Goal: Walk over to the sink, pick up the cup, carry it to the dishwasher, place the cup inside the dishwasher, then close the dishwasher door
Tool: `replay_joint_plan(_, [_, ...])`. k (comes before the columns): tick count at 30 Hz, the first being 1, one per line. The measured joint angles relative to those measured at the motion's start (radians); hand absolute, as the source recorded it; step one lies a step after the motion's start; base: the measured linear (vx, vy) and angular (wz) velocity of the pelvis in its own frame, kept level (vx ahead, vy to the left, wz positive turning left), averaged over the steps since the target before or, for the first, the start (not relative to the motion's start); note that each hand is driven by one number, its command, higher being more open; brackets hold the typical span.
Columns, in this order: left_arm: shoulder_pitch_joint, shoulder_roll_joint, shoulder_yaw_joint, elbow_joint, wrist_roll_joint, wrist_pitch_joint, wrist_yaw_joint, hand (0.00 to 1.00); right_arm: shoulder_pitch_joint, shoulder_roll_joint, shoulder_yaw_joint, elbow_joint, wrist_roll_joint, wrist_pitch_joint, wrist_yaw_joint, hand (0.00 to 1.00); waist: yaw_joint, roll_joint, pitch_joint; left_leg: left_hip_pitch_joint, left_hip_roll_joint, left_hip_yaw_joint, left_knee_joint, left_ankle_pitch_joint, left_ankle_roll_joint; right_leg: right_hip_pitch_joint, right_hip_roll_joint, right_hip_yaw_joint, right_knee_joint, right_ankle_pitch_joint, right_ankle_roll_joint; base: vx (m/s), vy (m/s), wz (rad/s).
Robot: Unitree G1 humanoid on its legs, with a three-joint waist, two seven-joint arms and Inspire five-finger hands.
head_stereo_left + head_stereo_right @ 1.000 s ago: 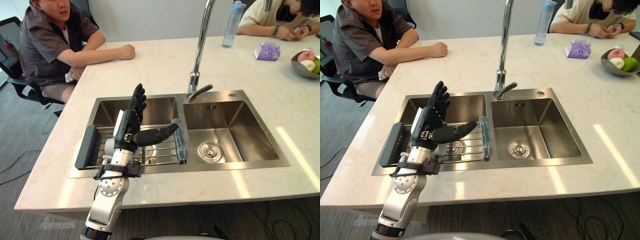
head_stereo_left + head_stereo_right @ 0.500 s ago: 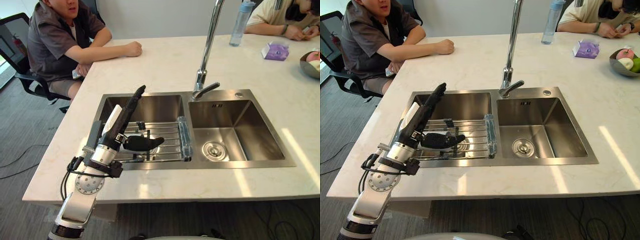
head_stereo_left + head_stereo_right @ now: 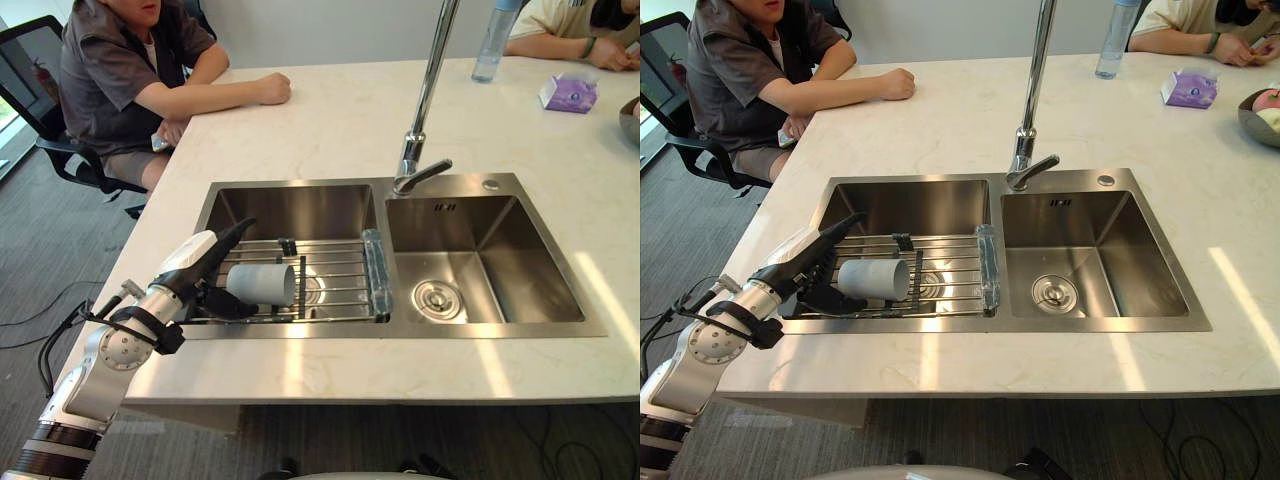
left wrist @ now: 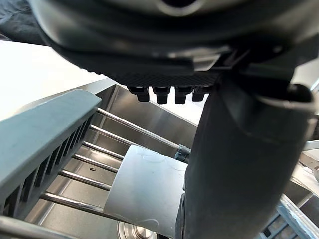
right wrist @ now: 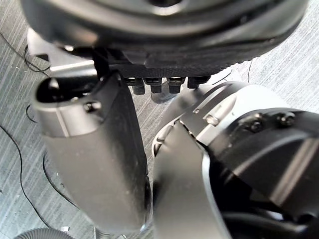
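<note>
In the sink's (image 3: pixel 290 205) left basin the pale cup (image 3: pixel 262 284) lies on its side on a wire rack (image 3: pixel 335 285). The left hand (image 3: pixel 205 262) is set low to suit, fingers straight over it and thumb spread beside it, not yet clamped. The right hand (image 5: pixel 94 159) hangs idle, fingers relaxed. No writing shows on the cup.

Bright daylight, sun streak on countertop (image 3: pixel 340 120)
</note>
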Motion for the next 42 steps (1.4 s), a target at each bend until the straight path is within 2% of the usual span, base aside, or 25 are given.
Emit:
replay_joint_plan(4, [-0.002,0.000,0.002,0.000,0.051,-0.011,0.040,1.00,0.000,0.001,-0.012,0.000,0.000,0.000,0.001,1.00,-0.001,0.003,0.002,0.000,-0.001,0.000,0.000,0.000,0.000,0.000,-0.001,0.001,-0.002,0.001,0.001,-0.02,0.000,0.00])
replay_joint_plan(10, [-0.002,-0.001,0.002,0.003,0.082,-0.028,0.043,1.00,0.001,0.006,-0.049,-0.004,0.000,0.001,0.004,1.00,-0.003,0.010,0.005,0.000,-0.001,0.004,0.000,0.000,0.000,-0.003,-0.001,0.005,-0.005,0.002,0.002,-0.04,-0.002,-0.01])
replay_joint_plan(14, [-0.003,-0.005,0.000,0.004,0.102,-0.040,0.022,1.00,0.000,0.005,-0.050,-0.012,0.000,0.001,0.004,1.00,-0.009,0.018,0.010,0.000,-0.001,0.010,-0.003,0.000,0.000,-0.008,-0.001,0.011,-0.005,0.003,0.003,-0.01,0.000,-0.04])
replay_joint_plan(18, [-0.010,-0.005,-0.009,0.026,0.120,-0.084,-0.014,1.00,0.000,0.006,-0.064,-0.021,0.000,0.001,0.004,1.00,-0.015,0.022,0.011,0.005,-0.001,0.022,-0.005,-0.001,0.001,-0.013,-0.002,0.022,-0.005,0.005,0.003,-0.01,0.001,-0.07])
replay_joint_plan(26, [-0.035,-0.004,-0.043,0.038,0.123,-0.105,-0.054,1.00,0.002,0.007,-0.069,-0.022,0.000,-0.010,0.005,1.00,-0.025,0.025,0.010,0.005,-0.011,0.026,0.000,-0.001,0.005,-0.013,-0.012,0.027,-0.005,0.014,0.006,-0.04,0.004,-0.02])
replay_joint_plan(35, [-0.087,0.015,-0.085,0.062,0.120,-0.119,-0.154,1.00,0.007,0.003,-0.068,-0.024,0.000,-0.008,0.005,1.00,-0.026,0.030,0.006,0.005,-0.012,0.025,0.000,-0.001,0.007,-0.014,-0.013,0.027,-0.005,0.015,0.006,-0.01,-0.001,0.00])
replay_joint_plan(42, [-0.155,0.069,-0.124,0.084,0.090,-0.116,-0.290,1.00,0.009,0.002,-0.068,-0.027,0.000,-0.008,0.015,1.00,-0.031,0.030,0.006,0.005,-0.012,0.031,0.000,-0.001,0.007,-0.016,-0.013,0.032,-0.005,0.016,0.006,0.00,0.000,0.00])
